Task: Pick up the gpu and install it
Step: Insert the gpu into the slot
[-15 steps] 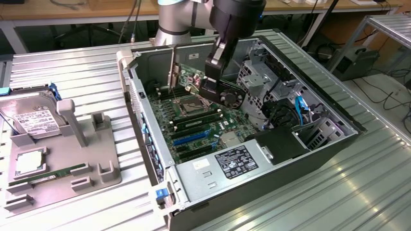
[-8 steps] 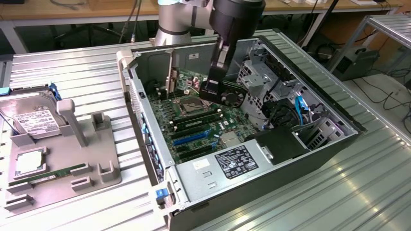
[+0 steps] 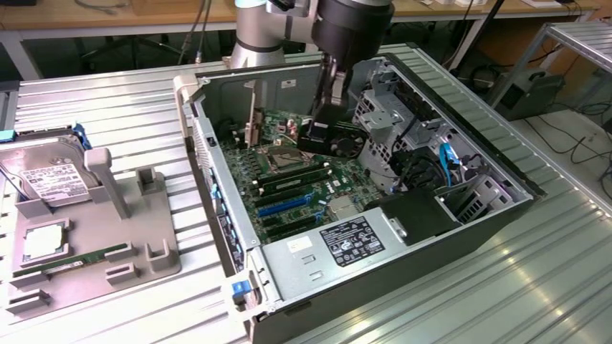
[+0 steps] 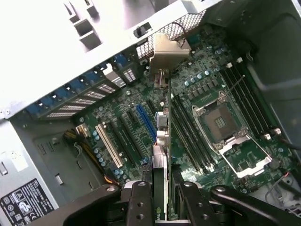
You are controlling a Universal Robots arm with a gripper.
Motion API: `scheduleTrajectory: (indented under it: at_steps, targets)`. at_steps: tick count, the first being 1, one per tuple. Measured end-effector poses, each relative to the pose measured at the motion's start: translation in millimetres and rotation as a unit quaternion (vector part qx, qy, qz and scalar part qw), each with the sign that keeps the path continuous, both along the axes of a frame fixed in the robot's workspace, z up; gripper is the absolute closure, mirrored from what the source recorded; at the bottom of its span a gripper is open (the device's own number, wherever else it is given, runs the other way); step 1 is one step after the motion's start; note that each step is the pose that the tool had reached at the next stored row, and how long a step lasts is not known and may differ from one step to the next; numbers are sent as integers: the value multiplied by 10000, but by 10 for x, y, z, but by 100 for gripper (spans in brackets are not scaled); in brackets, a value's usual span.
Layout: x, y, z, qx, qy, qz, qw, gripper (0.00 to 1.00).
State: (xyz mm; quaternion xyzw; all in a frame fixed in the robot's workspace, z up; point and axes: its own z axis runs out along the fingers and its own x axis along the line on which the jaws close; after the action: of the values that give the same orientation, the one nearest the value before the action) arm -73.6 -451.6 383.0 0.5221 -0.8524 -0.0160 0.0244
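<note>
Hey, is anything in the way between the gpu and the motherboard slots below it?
Nothing visible. The gripper holds the gpu above the motherboard, and the blue slot and the slots beside it lie bare, with no cable or card across them.

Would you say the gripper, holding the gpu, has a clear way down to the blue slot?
Probably yes: the case is open, and nothing stands between the gpu in the gripper and the blue slot.

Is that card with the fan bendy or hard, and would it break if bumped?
Probably hard: the gpu hangs straight though the end effector pinches only one edge. Likely breakable if bumped: its fan sits uncovered.
</note>
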Motion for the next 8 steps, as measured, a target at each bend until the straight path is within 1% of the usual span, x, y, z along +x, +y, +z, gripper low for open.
scheduleTrajectory:
  at_steps: [3,4,7,8]
  targets:
    - [0,0,-12,0,0,276,9996,74]
    - [0,0,-17,0,0,406,9992,74]
    - [0,0,-30,0,0,670,9978,74]
    - [0,0,-35,0,0,789,9969,74]
